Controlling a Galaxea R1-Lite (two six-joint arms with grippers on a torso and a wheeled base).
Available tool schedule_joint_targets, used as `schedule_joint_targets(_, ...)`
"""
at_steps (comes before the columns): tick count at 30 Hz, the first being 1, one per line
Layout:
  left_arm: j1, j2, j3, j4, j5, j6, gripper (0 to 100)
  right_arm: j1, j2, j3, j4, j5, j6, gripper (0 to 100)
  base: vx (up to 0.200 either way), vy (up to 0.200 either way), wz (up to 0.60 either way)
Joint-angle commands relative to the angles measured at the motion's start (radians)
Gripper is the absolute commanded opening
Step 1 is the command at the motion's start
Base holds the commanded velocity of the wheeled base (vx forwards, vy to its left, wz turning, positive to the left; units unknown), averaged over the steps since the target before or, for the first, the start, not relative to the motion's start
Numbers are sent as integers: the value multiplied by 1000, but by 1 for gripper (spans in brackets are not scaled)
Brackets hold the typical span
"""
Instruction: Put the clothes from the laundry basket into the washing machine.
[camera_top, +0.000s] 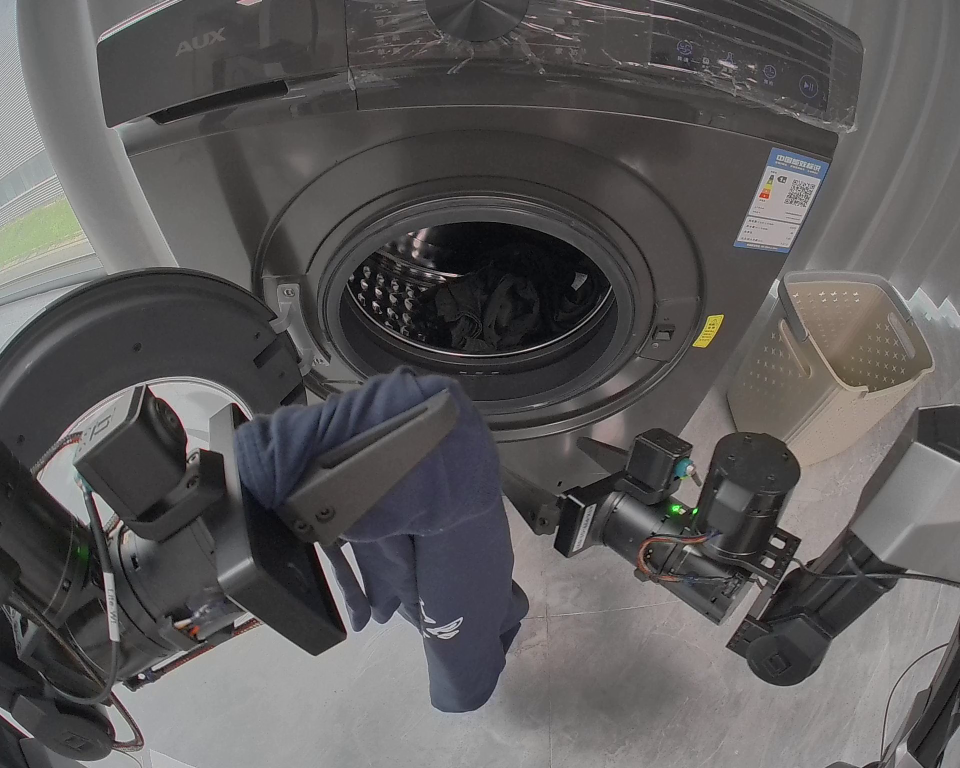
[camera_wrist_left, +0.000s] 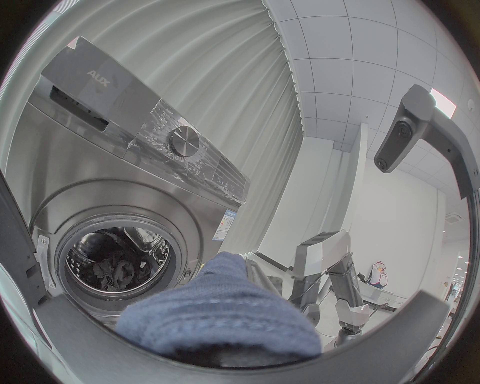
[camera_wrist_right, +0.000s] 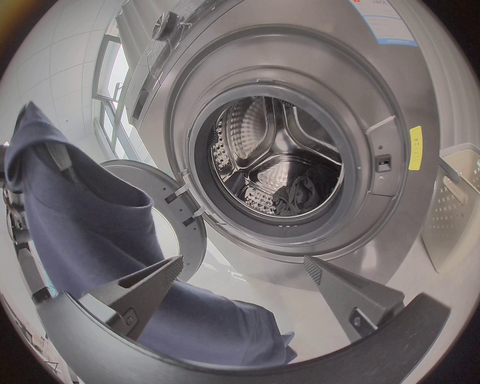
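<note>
One navy garment (camera_top: 440, 560), likely soft and light, hangs lower centre, held in the nearly shut left tool (camera_top: 360, 455); best pinched at its bunched top. Right tool (camera_wrist_right: 241, 262) released, empty.

My fingers (camera_wrist_left: 422, 125) are nearly shut on a blue garment (camera_wrist_left: 220, 320) held between them. Past the cloth stands the washing machine (camera_wrist_left: 115, 165), its drum open with dark clothes (camera_wrist_left: 112, 272) heaped inside — beside it a pale curtain (camera_wrist_left: 225, 90), and my other arm (camera_wrist_left: 330, 270) farther off.
</note>
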Motion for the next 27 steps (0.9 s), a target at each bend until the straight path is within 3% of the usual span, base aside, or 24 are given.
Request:
schedule_joint_targets(1, 0, -16, -1, 0, -9, -2, 0, 16, 89, -48, -4, 7, -5, 100, 0, 0, 0)
schedule_joint_targets(6, 14, -5, -11, 2, -2, -3, 0, 74, 89, 9, -38, 39, -3, 100, 0, 0, 0)
schedule_joint_targets(12, 41, 4, -29, 11, 8, -6, 0, 128, 71, 71, -59, 37, 0, 100, 0, 0, 0)
schedule_joint_targets(21, 111, 38, -87, 6, 13, -8, 0, 145, 53, 102, -69, 39, 11, 100, 0, 0, 0)
schedule_joint_targets(27, 115, 36, -101, 6, 30, -6, 0, 145, 59, 104, -81, 40, 14, 100, 0, 0, 0)
